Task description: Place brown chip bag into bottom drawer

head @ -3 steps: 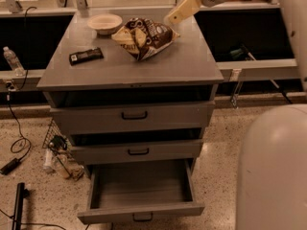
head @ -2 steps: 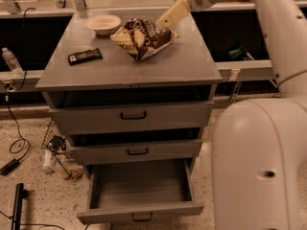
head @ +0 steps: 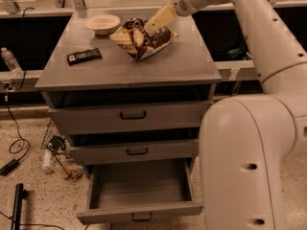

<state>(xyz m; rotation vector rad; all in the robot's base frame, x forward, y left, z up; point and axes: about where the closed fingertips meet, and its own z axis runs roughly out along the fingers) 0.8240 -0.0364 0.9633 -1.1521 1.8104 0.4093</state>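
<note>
Brown chip bag: The brown chip bag (head: 144, 46) lies crumpled toward the back of the worktop (head: 187, 63), just right of the cream bowl (head: 102, 23). We see it where it was a second ago, not yet lifted.
Gripper: The gripper (head: 150, 27) has slid down and to the left from the worktop's rear right corner. It now sits at the bag's upper right edge, overlapping it from our angle. It is wide open, but we cannot tell whether it touches the foil.
Arm: The white arm (head: 268, 42) now fills the right of our view.
Bottom drawer: The bottom drawer (head: 139, 211) stands pulled out, as before. The top drawer (head: 96, 119) and middle drawer (head: 105, 153) above it sit pushed in.
Also on the worktop: A black bar wrapper (head: 84, 56) lies well left of the bag, undisturbed.
What it means: We judge the approach nearly over and the grasp next. The bag must then be carried forward past the worktop's front edge and down into the drawer.
</note>
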